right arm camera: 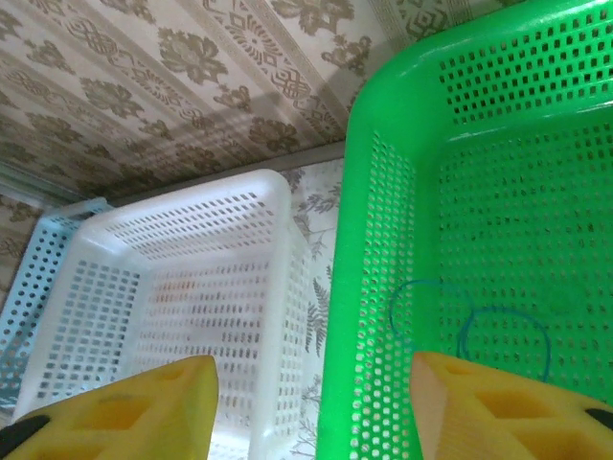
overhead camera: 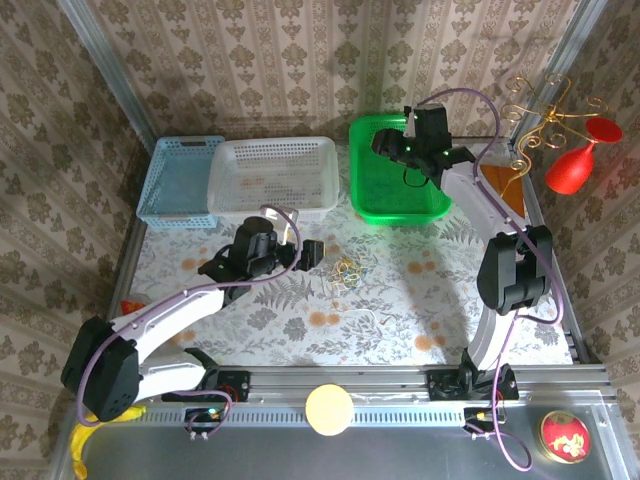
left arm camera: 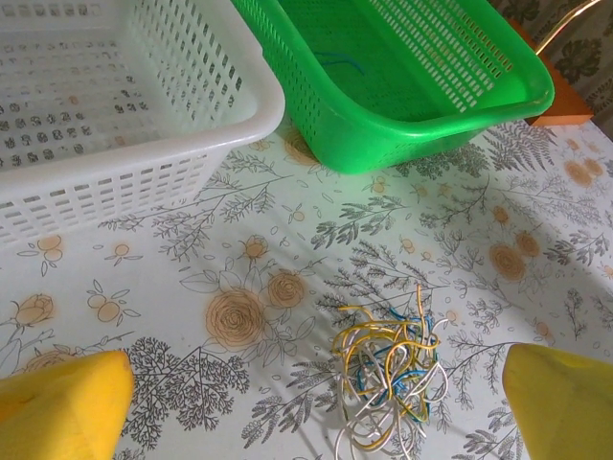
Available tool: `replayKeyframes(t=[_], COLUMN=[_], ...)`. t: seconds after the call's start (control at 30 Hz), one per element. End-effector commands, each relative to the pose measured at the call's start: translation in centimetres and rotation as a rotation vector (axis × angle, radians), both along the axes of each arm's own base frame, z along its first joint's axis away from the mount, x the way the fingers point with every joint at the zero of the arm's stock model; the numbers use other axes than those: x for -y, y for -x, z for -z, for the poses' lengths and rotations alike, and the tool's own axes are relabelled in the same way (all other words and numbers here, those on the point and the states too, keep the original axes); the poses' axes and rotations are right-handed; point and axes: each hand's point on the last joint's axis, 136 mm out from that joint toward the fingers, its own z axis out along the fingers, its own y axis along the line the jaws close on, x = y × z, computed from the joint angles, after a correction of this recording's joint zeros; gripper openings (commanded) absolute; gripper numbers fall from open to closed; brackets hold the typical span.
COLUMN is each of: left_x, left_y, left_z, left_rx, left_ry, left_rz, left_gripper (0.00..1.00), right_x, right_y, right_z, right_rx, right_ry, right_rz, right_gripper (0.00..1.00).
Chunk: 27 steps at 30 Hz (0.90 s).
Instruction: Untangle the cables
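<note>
Damask-papered walls (overhead camera: 300, 60) are enclosing the left, far and right sides. A floral tablecloth (overhead camera: 400, 300) is lying flat under soft, even light.

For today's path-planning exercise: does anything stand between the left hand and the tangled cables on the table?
Nothing visible does. The cables lie on bare tablecloth just ahead of the open left hand.

There are three baskets: one blue basket (overhead camera: 170, 219), one white basket (overhead camera: 270, 202) and one green basket (overhead camera: 400, 212). One clump of cables (left arm camera: 388, 379) is too tangled to count by strand, and there is one loose blue cord (right arm camera: 466, 326). Also here are two robot arms, the left arm (overhead camera: 180, 310) and the right arm (overhead camera: 482, 200), one red goblet (overhead camera: 575, 165), one gold wire stand (overhead camera: 545, 115), one pale ball (overhead camera: 329, 409) and one round red tin (overhead camera: 565, 437).
</note>
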Motion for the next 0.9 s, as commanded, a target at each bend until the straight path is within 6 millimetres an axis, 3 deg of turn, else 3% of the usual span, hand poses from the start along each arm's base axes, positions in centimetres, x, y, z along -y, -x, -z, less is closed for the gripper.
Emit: replayKeyframes(t=[0.0,0.3,0.47,0.67,0.87], left_x=[0.1,0.3,0.4,0.2,0.5], left_y=[-0.2,-0.3,-0.2,0.2,1.0], left_z=[-0.2,0.9,2.0,4.0,6.3], left_rx=[-0.010,-0.035,-0.055,-0.096,-0.146], left_ry=[0.016,-0.003,-0.025,-0.063,-0.097], left_rz=[-0.008,-0.003,0.004,0.018,0.051], left_gripper=[1.00,1.00,1.00,1.00,1.00], right_x=[0.4,-1.8,-3.8,-5.3,-5.3], right_y=[0.9,5.2,9.0,14.2,18.5], right_z=[-3.0,-5.6,-4.7,0.6,9.6], right_rx=[0.064,0.109,0.097,0.014,-0.141], right_ry=[0.015,-0.048,-0.082,-0.096,-0.113], right_rz=[0.005,-0.062,-0.116,-0.156,-0.141], right_gripper=[0.58,0.58,0.58,0.58,0.57])
